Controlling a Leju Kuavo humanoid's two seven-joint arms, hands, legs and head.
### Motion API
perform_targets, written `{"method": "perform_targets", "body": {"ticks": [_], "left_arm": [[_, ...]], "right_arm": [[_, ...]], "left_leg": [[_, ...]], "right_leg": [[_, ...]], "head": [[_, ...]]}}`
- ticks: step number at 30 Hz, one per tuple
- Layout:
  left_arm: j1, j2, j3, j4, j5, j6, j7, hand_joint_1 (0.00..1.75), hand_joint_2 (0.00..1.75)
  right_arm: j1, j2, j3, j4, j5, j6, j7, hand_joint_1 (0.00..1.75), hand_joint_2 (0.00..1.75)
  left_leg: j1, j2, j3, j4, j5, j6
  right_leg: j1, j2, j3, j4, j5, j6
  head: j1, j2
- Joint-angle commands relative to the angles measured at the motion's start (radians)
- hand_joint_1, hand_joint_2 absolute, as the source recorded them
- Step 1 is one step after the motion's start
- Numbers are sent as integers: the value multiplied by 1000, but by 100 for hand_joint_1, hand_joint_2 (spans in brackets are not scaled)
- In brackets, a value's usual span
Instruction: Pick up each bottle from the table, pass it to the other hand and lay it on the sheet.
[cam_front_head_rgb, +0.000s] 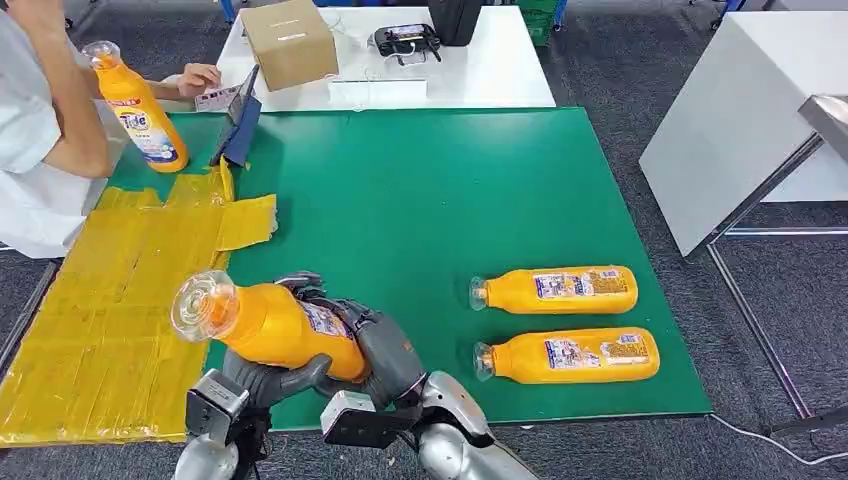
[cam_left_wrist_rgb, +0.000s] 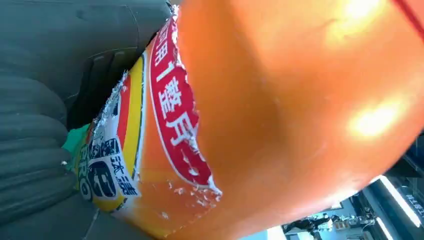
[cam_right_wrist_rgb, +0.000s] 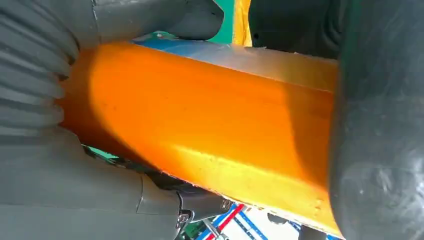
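An orange bottle (cam_front_head_rgb: 262, 322) with a clear cap hangs over the near edge of the green mat (cam_front_head_rgb: 420, 190), cap pointing left toward the yellow sheet (cam_front_head_rgb: 90, 310). My left hand (cam_front_head_rgb: 268, 377) grips it from below at mid-body. My right hand (cam_front_head_rgb: 385, 345) wraps its base end. The left wrist view shows the bottle's torn label (cam_left_wrist_rgb: 175, 110) against my left hand (cam_left_wrist_rgb: 35, 150). In the right wrist view my right hand (cam_right_wrist_rgb: 40, 165) clasps the bottle (cam_right_wrist_rgb: 200, 130), with my left hand (cam_right_wrist_rgb: 380, 125) across it. Two more orange bottles (cam_front_head_rgb: 555, 289) (cam_front_head_rgb: 570, 355) lie on the mat at right.
In front of a person at the far left, another orange bottle (cam_front_head_rgb: 140, 105) stands upright by the sheet's far end. A dark tablet (cam_front_head_rgb: 238, 125) stands beside it. A cardboard box (cam_front_head_rgb: 290, 40) and a black device (cam_front_head_rgb: 405, 40) sit on the white table (cam_front_head_rgb: 480, 75) behind.
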Motion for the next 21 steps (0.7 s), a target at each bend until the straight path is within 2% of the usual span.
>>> {"method": "perform_targets", "body": {"ticks": [1,3,4,5,7,9,10,13,14,15,17,18,19,21], "left_arm": [[-50,-8,-27,37,4,5,-4,175,175],[-62,-12,-21,43,-25,52,-11,175,175],[-72,-11,-16,48,-55,85,-8,175,175],[-87,-10,-6,60,-132,162,3,175,175],[-134,4,22,105,-324,303,65,175,175],[-165,11,49,137,-364,317,84,175,175],[-201,26,88,200,-563,410,204,175,175],[-312,61,159,362,-868,435,335,175,175],[-336,73,172,401,-949,441,379,175,175],[-375,89,197,475,-1032,455,413,175,175],[-449,147,224,630,-1325,438,565,175,175],[-505,222,119,721,-1355,403,684,175,175],[-556,240,94,840,-1355,432,697,175,175],[-625,289,-39,986,-1355,415,780,175,175]], "right_arm": [[-9,-30,44,63,0,13,3,175,175],[3,-37,35,35,-4,-2,-8,175,175],[15,-40,23,11,-11,-21,-16,148,175],[30,-50,10,-27,-11,-41,-23,7,175],[80,-81,-39,-149,11,-96,-22,0,175],[110,-106,-75,-237,30,-86,-1,0,175],[136,-115,-122,-290,90,-157,7,0,175],[170,-169,-234,-433,131,-170,22,0,175],[171,-176,-254,-450,143,-175,22,0,175],[173,-184,-289,-474,162,-164,27,0,175],[145,-201,-328,-469,240,-154,58,0,175],[120,-213,-336,-452,288,-151,90,0,175],[101,-220,-349,-432,306,-141,103,0,175],[72,-240,-349,-404,357,-127,127,0,175]], "left_leg": [[1,-5,6,-1,-2,-1],[1,-3,3,-1,-1,0],[1,-5,5,-1,-2,-1],[1,-5,3,-1,-1,0],[1,-6,3,0,-1,0],[0,-7,2,-1,0,0],[1,-9,2,0,0,0],[1,-13,9,1,-3,-2],[1,-11,8,0,-3,-1],[0,-11,2,-1,1,-1],[0,-12,4,0,2,0],[0,-5,1,-1,3,1],[0,-5,4,-1,3,1],[1,-5,6,-1,2,0]], "right_leg": [[0,2,7,-1,-3,-1],[0,0,4,-1,-1,0],[0,1,6,-1,-2,-1],[0,-1,4,-1,-2,-1],[0,-2,5,-1,-2,-1],[0,-3,3,-1,-2,-1],[0,-4,4,0,-2,-1],[-1,-1,12,1,-6,-2],[-1,0,11,1,-5,-2],[-1,-6,4,0,-1,-1],[-1,-5,6,0,-2,-1],[-1,-3,3,0,0,0],[-1,0,5,0,1,-1],[0,1,7,0,1,-3]], "head": [[0,0],[0,0],[0,0],[0,0],[0,0],[0,0],[0,0],[0,0],[-1,0],[0,0],[0,0],[0,0],[0,0],[0,0]]}}
